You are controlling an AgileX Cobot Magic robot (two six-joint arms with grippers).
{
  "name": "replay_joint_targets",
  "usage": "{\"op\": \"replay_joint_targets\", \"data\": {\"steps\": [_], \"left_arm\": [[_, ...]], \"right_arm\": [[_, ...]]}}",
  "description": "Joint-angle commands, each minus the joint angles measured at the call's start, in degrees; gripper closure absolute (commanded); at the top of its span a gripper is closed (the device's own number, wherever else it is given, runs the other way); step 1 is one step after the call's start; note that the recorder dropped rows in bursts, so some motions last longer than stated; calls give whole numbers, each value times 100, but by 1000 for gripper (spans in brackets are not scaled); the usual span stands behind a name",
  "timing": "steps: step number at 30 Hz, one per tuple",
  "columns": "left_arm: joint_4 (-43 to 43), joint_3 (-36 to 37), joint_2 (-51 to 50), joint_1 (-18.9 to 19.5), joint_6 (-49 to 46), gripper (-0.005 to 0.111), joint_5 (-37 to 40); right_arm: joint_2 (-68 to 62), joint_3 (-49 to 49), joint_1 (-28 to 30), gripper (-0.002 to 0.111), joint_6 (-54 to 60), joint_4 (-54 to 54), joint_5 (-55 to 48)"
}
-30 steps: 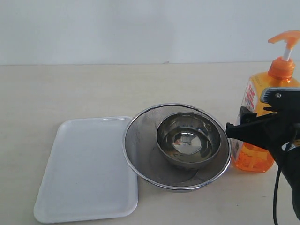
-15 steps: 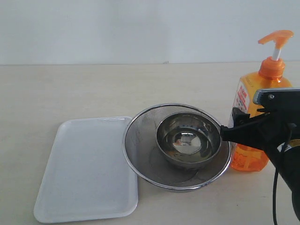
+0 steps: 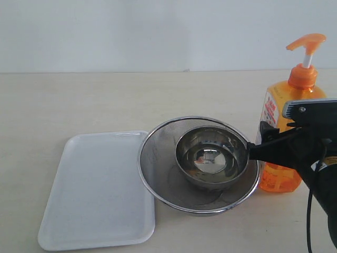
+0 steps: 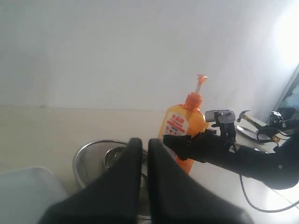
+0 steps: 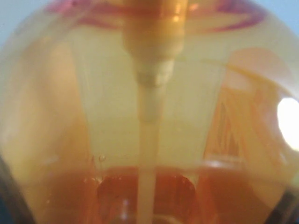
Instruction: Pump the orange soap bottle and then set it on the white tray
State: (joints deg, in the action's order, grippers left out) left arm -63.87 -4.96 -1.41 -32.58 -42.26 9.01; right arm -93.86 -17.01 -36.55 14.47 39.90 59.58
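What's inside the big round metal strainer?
A smaller shiny steel bowl sits inside the mesh strainer, and it looks empty. The strainer's bottom under the bowl is covered, so I can't see it.

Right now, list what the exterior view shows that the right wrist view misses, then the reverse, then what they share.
Only the exterior view: the white tray, the mesh strainer with the steel bowl inside it, the pump head, and the right claw clasping the orange soap bottle. Only the right wrist view: the dip tube inside the bottle, seen close up. Both: that bottle.
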Motion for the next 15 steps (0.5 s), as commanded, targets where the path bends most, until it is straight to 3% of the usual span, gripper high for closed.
{"op": "replay_joint_targets", "data": {"steps": [1, 9, 15], "left_arm": [[-454, 31, 39, 0, -5, 102, 92], [-450, 31, 39, 0, 18, 102, 597], [-491, 19, 39, 0, 2, 102, 253]], "right_arm": [[58, -21, -1, 106, 71, -43, 145], [58, -21, -1, 106, 71, -43, 145], [58, -21, -1, 106, 71, -43, 145]]}}
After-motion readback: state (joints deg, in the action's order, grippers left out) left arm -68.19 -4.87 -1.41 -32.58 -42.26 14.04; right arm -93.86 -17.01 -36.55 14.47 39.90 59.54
